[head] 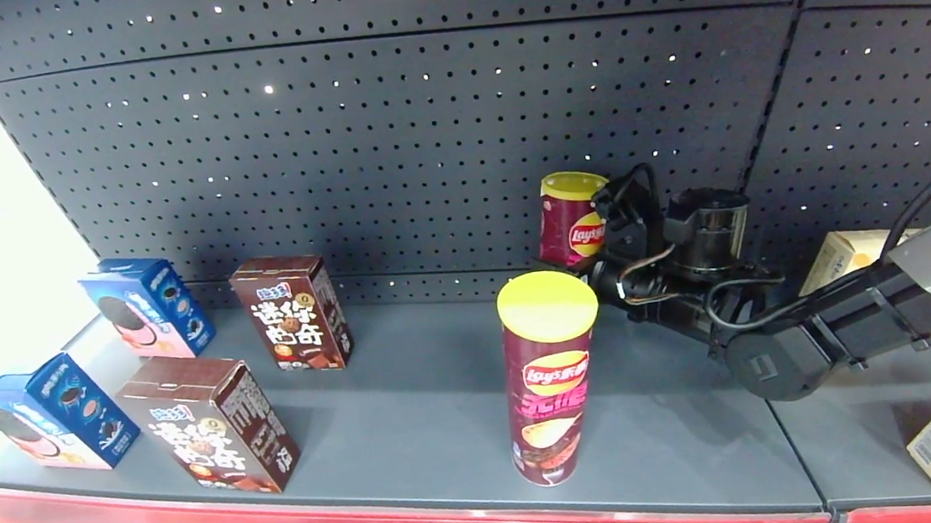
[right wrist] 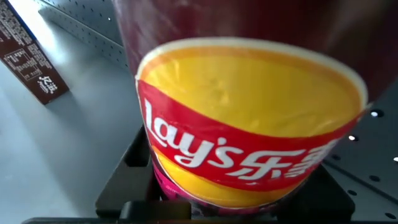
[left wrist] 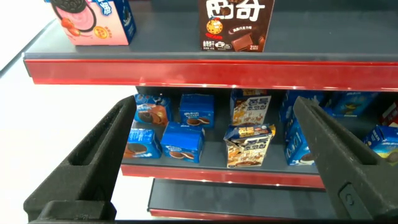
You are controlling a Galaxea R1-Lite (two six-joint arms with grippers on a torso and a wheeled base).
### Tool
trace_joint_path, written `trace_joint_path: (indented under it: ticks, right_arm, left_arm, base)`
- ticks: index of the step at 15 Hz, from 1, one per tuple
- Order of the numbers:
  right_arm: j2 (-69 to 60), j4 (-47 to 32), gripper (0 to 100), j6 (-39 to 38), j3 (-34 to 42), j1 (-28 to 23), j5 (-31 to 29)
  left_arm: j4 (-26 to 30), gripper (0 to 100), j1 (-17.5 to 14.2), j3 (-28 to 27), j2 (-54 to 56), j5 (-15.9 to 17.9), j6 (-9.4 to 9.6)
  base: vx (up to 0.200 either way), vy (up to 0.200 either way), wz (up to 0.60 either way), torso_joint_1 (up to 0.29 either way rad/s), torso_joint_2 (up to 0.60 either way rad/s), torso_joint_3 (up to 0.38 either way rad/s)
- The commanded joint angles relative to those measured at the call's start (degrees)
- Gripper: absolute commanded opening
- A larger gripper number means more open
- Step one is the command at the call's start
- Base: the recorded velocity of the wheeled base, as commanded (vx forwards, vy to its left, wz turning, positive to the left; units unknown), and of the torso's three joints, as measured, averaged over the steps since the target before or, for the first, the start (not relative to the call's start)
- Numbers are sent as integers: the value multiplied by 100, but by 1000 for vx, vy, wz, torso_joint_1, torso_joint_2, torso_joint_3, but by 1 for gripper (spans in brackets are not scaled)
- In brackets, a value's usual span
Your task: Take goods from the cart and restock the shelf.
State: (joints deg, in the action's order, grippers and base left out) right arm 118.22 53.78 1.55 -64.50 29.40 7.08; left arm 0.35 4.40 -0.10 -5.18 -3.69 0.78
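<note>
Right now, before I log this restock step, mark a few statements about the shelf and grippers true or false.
The front chip can stands upright on the shelf. True.
The left gripper holds a box. False: it is open and empty.
The right gripper is at the rear chip can, by the pegboard. True.
Three brown boxes stand on this shelf. False: two brown boxes, beside two blue boxes.

Grey metal shelf [head: 446, 417], left to right: front blue cardboard box [head: 45, 415], rear blue cardboard box [head: 147, 307] behind it; front brown cardboard box [head: 212, 422], rear brown cardboard box [head: 291, 312] behind; front maroon cylindrical can [head: 547, 377], rear maroon cylindrical can [head: 568, 217] behind.
</note>
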Motion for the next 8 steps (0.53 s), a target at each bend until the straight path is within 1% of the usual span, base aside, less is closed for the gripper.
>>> trace_joint_path:
  ticks: [1,2,3,8]
  right_arm:
    - [25,0,0,3,-10,4,4]
    - [34,-8,0,3,-10,4,4]
    - [34,-17,100,3,-10,4,4]
    - [16,-35,100,-5,25,13,4]
  left_arm:
    - [0,100,-1,1,-9,0,1]
    - [0,100,-1,1,-9,-9,1]
    - [0,100,-1,1,-9,-9,1]
    - [0,100,-1,1,-9,0,1]
  base:
    - [0,0,0,0,0,0]
    - [0,0,0,0,0,0]
    - [0,0,0,0,0,0]
    - [0,0,0,0,0,0]
